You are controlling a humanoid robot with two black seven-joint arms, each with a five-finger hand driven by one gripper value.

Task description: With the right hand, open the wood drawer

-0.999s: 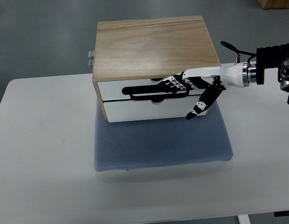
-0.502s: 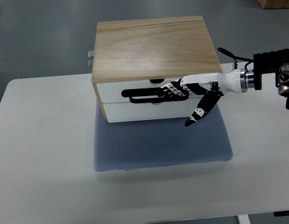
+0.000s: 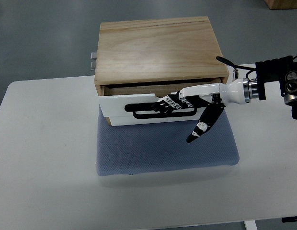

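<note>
On the blue pad (image 3: pixel 163 151), the wood drawer (image 3: pixel 139 103) juts slightly from its wooden box (image 3: pixel 158 48).
Right hand (image 3: pixel 182 101) lies with fingers (image 3: pixel 160 103) hooked across the white front, thumb hanging free; that shallow hold could slip, or a crooked pull might drag the box along the soft pad.

front: blue pad (image 3: pixel 163 148) bare | drawer (image 3: pixel 139 103) overhangs pad

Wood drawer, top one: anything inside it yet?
The top drawer is only pulled out slightly by the right hand. The gap shows just shadowed wood; the cabinet top covers everything deeper, so contents can't be seen.
</note>
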